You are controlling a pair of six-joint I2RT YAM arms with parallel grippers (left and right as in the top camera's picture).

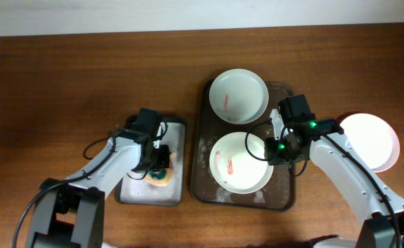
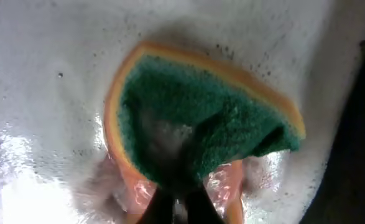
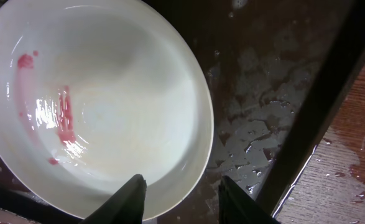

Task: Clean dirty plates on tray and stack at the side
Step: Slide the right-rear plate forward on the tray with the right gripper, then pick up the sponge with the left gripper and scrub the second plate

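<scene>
Seen from overhead, the wooden table (image 1: 64,83) carries the dark brown tray (image 1: 200,141) near its middle, and two plates lie inside it. The upper plate (image 1: 238,96) sits at the far end with a short red smear on its left side. The lower plate (image 1: 241,162) sits at the near end with red streaks on its left half. A third plate (image 1: 370,141), whitish pink and showing no smears, rests on the table right of the tray, apart from it. The right tool (image 1: 276,148) hangs over the right edge of the lower plate. The left tool (image 1: 162,164) is down over the small black tray (image 1: 177,138) with its white lining, left of the brown tray, right at a sponge (image 1: 159,178). At the left wrist, the sponge (image 2: 201,124) fills the view, its green scouring face up with an orange border, on the wet white lining. The left tool's dark fingers (image 2: 163,208) are drawn close together at the sponge's near edge, pinching it so that the green face creases. At the right wrist, the lower plate (image 3: 95,106) shows red smears and a wet sheen. The right tool (image 3: 182,199) stands part open, one finger over the plate's inside and the other over the wet tray floor (image 3: 257,93), with the plate's rim between them. The finger over the tray floor does not touch the plate; whether the other one does cannot be told.
</scene>
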